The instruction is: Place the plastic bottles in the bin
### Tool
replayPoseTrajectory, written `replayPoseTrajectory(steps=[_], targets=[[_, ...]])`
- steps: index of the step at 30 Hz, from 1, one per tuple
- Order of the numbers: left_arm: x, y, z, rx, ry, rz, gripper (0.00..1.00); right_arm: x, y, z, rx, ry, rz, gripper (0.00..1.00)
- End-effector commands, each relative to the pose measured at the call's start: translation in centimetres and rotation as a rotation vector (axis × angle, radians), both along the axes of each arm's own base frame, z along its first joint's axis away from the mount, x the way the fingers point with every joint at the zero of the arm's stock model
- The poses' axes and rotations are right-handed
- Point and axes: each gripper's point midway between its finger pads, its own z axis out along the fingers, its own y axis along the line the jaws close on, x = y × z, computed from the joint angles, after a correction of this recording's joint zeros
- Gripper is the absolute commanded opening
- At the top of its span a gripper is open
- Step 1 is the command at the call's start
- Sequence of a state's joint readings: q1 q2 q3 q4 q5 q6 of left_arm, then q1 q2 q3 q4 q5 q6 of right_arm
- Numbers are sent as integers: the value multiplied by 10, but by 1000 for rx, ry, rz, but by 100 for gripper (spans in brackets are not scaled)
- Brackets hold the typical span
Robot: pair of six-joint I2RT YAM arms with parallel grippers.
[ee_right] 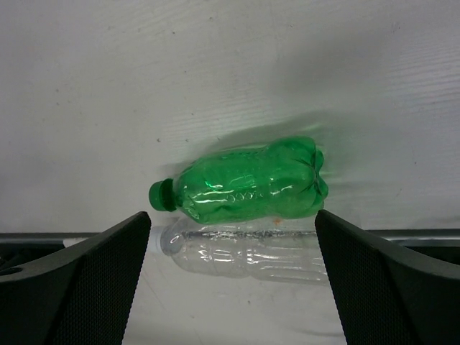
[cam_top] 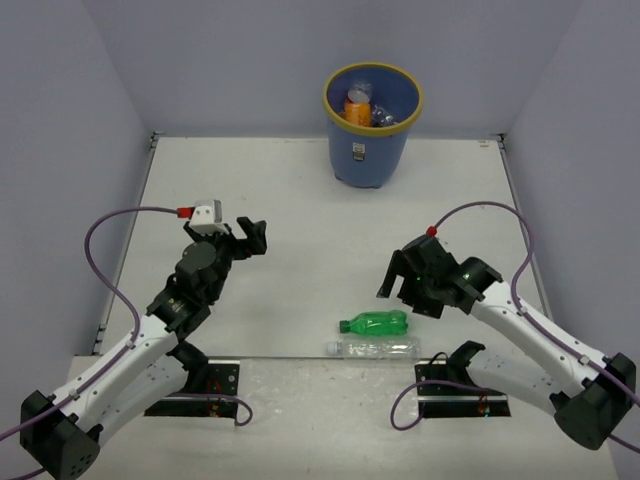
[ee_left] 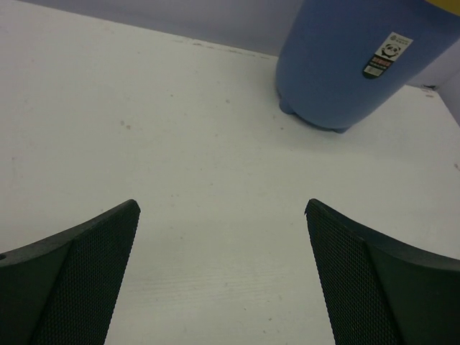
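A white table point(cam_top: 300, 200) is stretching out between pale lavender walls point(cam_top: 250, 60), which are closing it in on the left, right and far sides.

The right gripper point(ee_right: 231, 214) is hovering low over the near right part of the table. Its two black fingers point(ee_right: 93, 280) are standing spread as wide as they go and are gripping nothing. Framed between them in the wrist view, the green bottle point(ee_right: 248, 180) is lying on its side with its green cap pointing left. No finger is touching it. Just on its near side, a clear bottle point(ee_right: 244, 251) is lying parallel to it, cap also to the left. The two are so close that I cannot tell whether they are touching.

The left gripper point(ee_left: 223, 208) is hanging over bare table on the left, well apart from both bottles. Its fingers point(ee_left: 374, 287) are likewise gaping fully and holding nothing, and they are pointing towards the far side.

The bin point(cam_top: 368, 150) is standing upright at the far edge, right of centre and close to the far wall, with a small white label point(ee_left: 388, 54) facing the arms. Inside it, an orange bottle point(cam_top: 357, 108) is showing beside another clear bottle point(cam_top: 384, 116) with some blue on it.
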State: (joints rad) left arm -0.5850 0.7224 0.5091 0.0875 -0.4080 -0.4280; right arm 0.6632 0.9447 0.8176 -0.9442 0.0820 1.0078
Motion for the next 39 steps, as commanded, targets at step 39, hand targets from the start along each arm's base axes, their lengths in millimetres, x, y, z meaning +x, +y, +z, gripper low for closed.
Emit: replayPoseTrajectory(steps=[39], targets=[[8, 24, -9, 2, -20, 152, 100, -25, 14, -55, -101, 197, -37, 99]])
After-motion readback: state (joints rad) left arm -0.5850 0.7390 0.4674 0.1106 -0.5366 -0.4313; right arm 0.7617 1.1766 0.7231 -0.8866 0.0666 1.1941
